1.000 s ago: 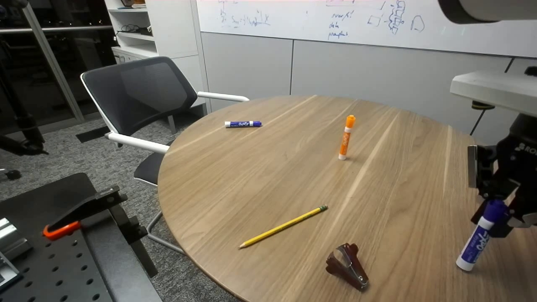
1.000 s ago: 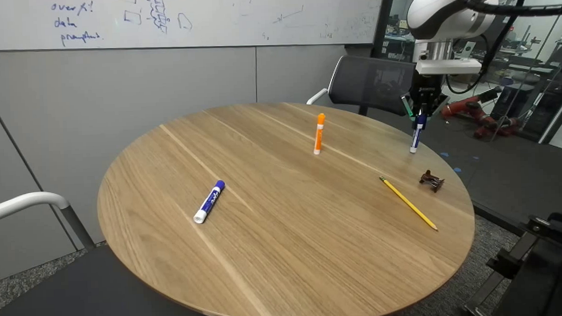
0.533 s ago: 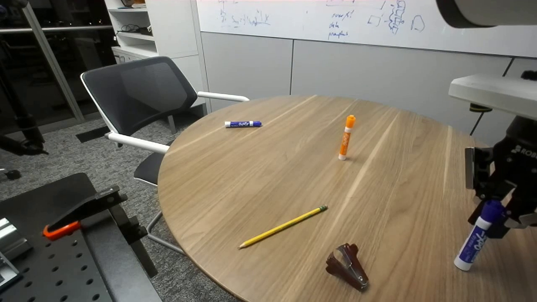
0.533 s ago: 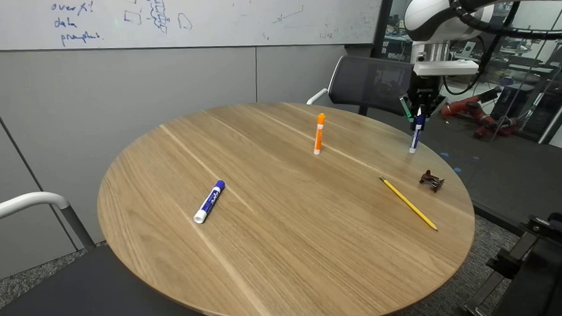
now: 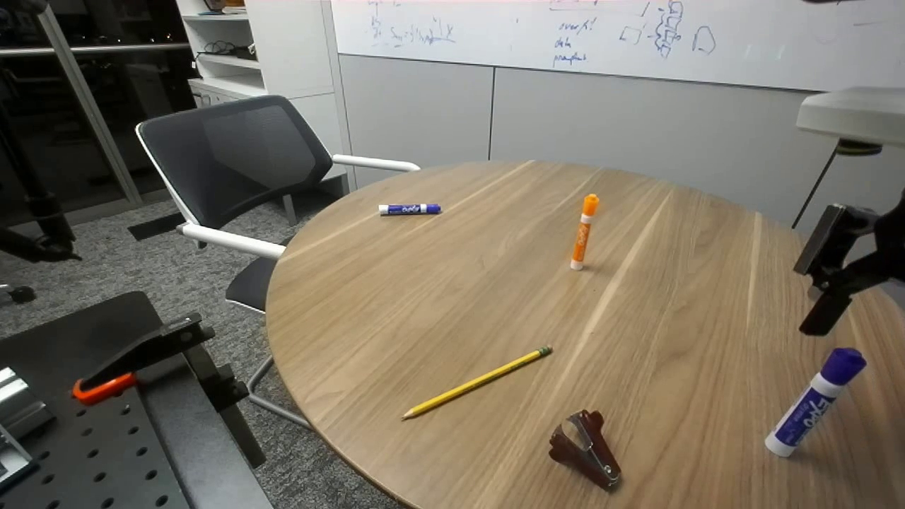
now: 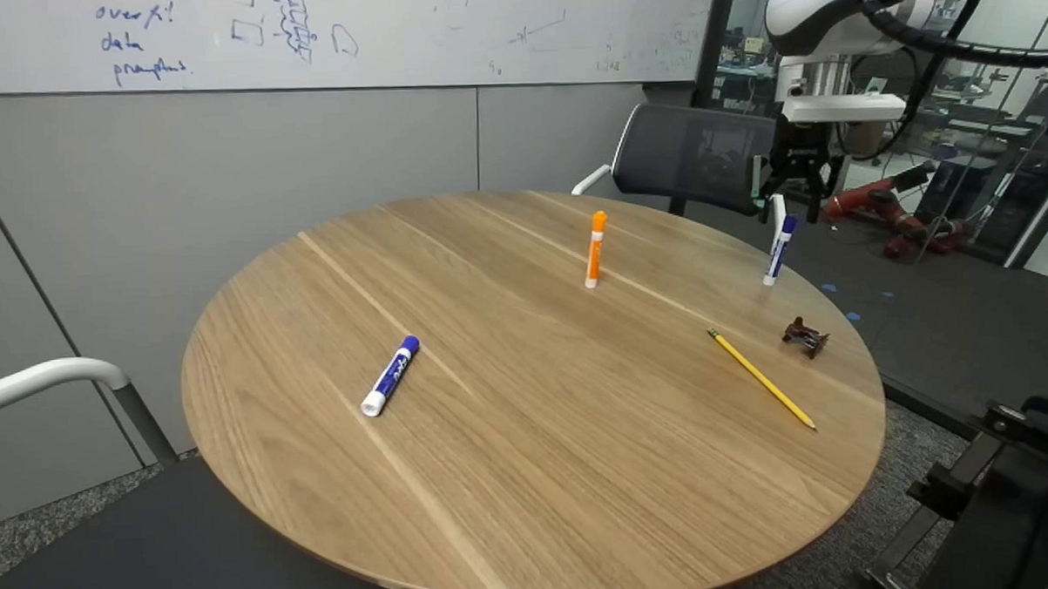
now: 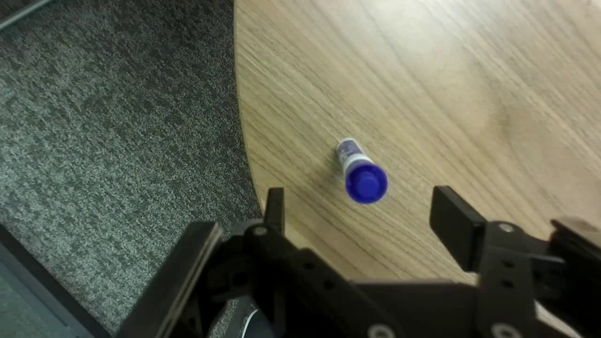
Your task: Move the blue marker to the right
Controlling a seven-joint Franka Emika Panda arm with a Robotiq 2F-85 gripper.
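Observation:
The blue marker has a white barrel with a blue label and a dark blue cap. It stands on its white end, cap up, near the table edge at the right of both exterior views. In the wrist view its blue cap faces the camera. My gripper is open, its two fingers well apart on either side of the cap in that picture, touching nothing. An exterior view shows the gripper above the marker; elsewhere only one of its fingers shows, higher than the cap.
On the round wooden table an orange marker stands upright. A purple-blue marker lies on its side. A yellow pencil and a brown staple remover lie nearer the standing blue marker. A chair stands beside the table.
The gripper has opened, let go of the blue marker and risen away from it. The marker has stayed standing where it was. Other objects are unmoved.

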